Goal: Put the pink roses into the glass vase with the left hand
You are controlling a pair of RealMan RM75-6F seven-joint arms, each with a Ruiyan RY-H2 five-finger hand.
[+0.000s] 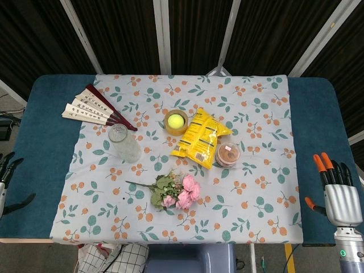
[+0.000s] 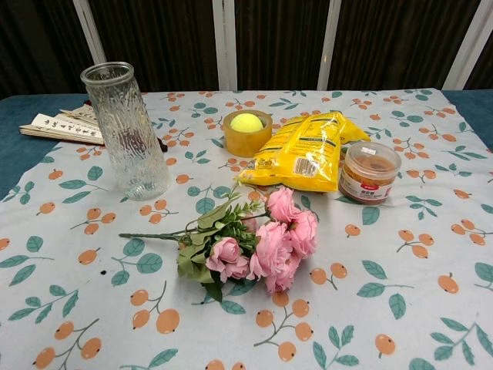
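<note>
A bunch of pink roses (image 1: 181,192) (image 2: 266,243) with green leaves lies flat on the floral cloth near the table's front, its stem pointing left. The empty ribbed glass vase (image 1: 124,143) (image 2: 127,129) stands upright behind it and to the left. My left hand (image 1: 7,181) hangs at the far left edge of the head view, off the table side, fingers apart and holding nothing. At the front right corner, my right hand (image 1: 339,192) with orange fingertips also holds nothing, fingers spread. Neither hand shows in the chest view.
A yellow snack bag (image 1: 199,136) (image 2: 304,153) lies behind the roses. A tape roll with a tennis ball (image 1: 176,121) (image 2: 246,124) sits beside it, and a small jar (image 1: 227,154) (image 2: 369,171) to the right. A folding fan (image 1: 94,107) (image 2: 63,127) lies at the back left.
</note>
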